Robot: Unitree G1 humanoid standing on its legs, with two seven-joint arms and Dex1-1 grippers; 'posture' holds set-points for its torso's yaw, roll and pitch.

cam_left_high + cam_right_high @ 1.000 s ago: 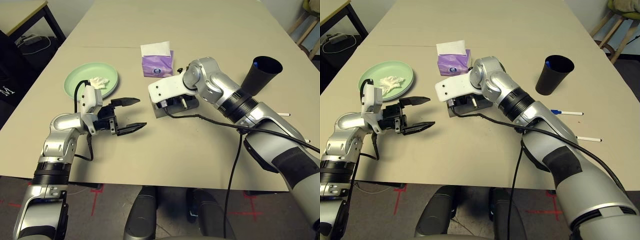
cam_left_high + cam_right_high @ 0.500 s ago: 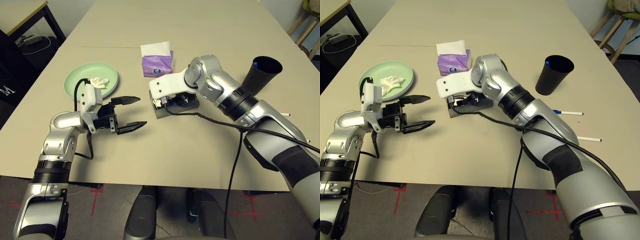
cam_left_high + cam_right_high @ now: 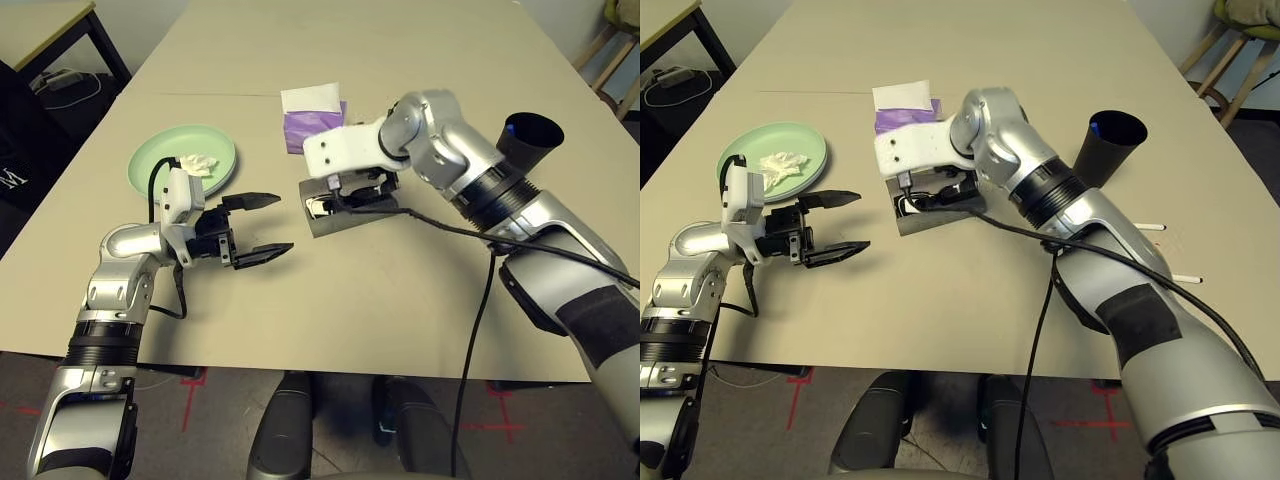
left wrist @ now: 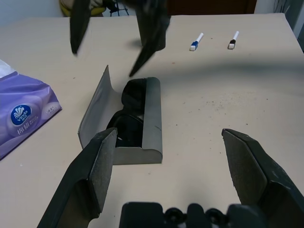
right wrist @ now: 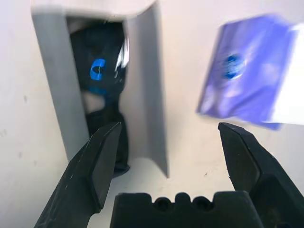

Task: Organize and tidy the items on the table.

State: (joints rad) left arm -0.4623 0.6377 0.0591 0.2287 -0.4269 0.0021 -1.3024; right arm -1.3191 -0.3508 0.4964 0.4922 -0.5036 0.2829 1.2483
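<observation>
Hovered open-fingered right gripper [image 5: 166, 142] above open glasses case [image 4: 126, 118] holding sunglasses [image 4: 130, 107], frame centre; lid best pressed shut squarely; left fingers [image 3: 262, 200] open.

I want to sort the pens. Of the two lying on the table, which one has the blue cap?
The blue-capped pen is the one nearer the open glasses case. The other pen, beside it, has a dark cap.

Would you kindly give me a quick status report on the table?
Left gripper open, empty. Right gripper open above glasses case. Case open, sunglasses inside. Tissue box just beyond.
</observation>
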